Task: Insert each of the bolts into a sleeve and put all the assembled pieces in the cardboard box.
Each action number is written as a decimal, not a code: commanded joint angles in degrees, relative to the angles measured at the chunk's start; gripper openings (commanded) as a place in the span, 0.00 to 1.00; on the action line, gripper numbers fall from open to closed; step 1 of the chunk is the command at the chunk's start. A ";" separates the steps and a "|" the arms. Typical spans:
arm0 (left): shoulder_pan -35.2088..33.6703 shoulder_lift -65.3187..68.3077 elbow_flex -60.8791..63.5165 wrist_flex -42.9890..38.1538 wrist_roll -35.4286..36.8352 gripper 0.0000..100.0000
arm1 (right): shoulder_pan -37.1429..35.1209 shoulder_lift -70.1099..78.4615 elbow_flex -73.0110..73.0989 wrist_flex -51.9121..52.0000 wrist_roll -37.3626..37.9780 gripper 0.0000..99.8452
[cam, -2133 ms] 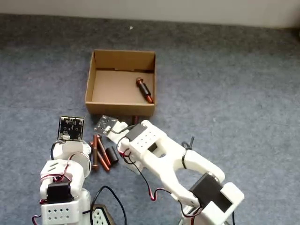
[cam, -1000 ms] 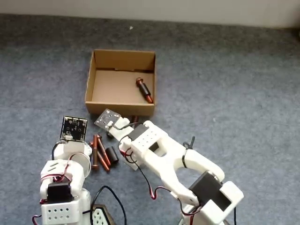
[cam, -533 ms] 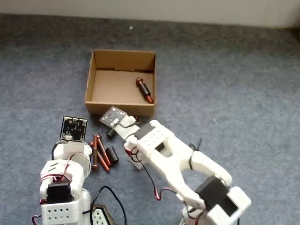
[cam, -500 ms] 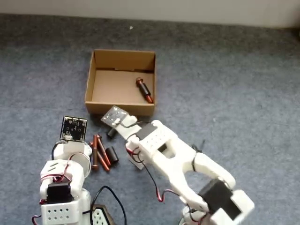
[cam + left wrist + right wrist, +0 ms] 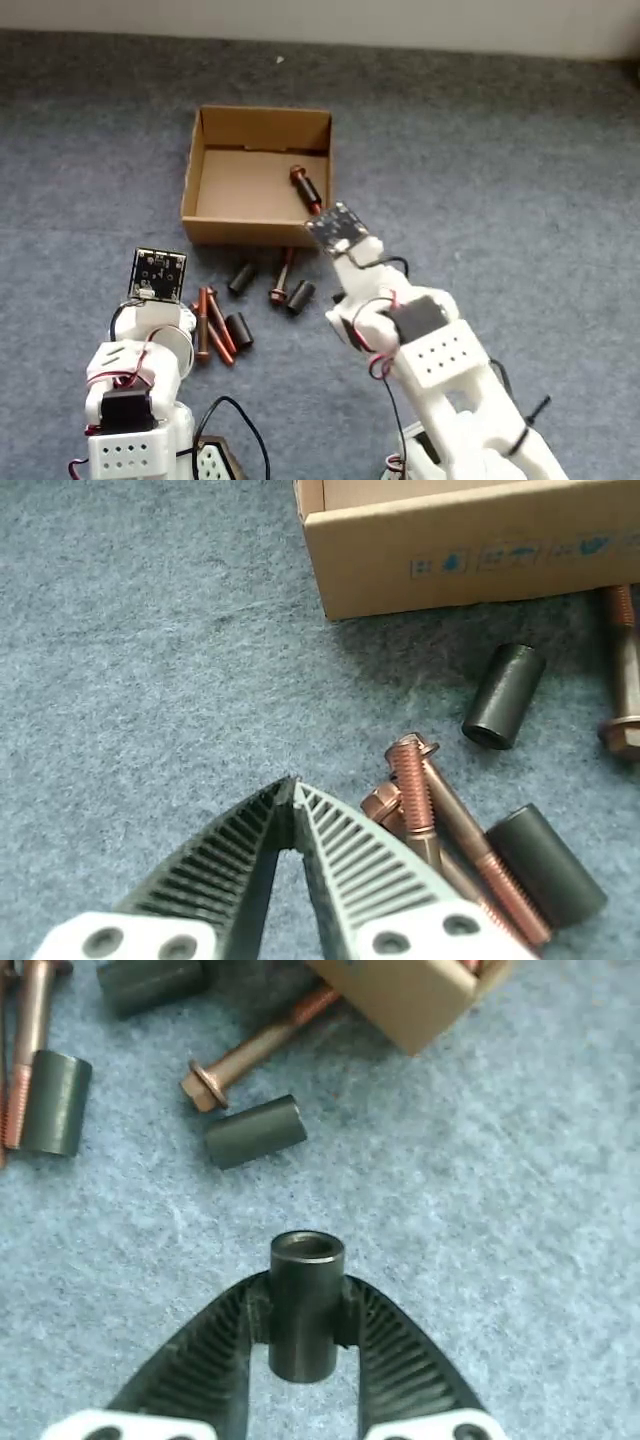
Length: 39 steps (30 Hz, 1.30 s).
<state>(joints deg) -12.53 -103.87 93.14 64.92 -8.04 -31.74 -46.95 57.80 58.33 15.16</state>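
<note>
Grey carpeted counter carries the cardboard box [image 5: 255, 232] toward its far edge, where the right jaws clamp a dark sleeve [image 5: 307, 1260] mid-length near the box's corner, probably rigid, light and slick, while the left jaws sit together beside loose bolts [image 5: 440, 810].

My fingers [image 5: 395, 1355] were ribbed black plastic, the sleeve [image 5: 305, 1310] smooth and matt, the bolt [image 5: 255, 1050] coppery metal, the carpet [image 5: 500, 1210] fuzzy.

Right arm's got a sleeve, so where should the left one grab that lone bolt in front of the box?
Grip the bolt mid-shank, coming straight down, fingers across it. It lies flat, tip by the box, head beside a sleeve; the middle looks clearest.
</note>
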 commanded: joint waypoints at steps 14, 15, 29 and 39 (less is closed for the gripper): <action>-0.57 0.22 -15.43 3.52 -4.13 0.01 | 8.75 -19.47 17.54 -14.46 -4.57 0.00; -0.57 0.22 -17.54 4.92 -4.31 0.01 | 9.63 -19.82 18.15 -15.25 -4.57 0.00; 7.34 34.42 -35.38 8.62 -4.48 0.01 | 11.21 -20.53 19.12 -15.96 -4.66 0.00; 16.92 56.92 -35.56 6.77 3.25 0.14 | 11.12 -20.53 19.12 -15.96 -4.40 0.00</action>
<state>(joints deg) 1.10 -53.76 60.26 73.36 -11.65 -21.01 -66.11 77.49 43.65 11.12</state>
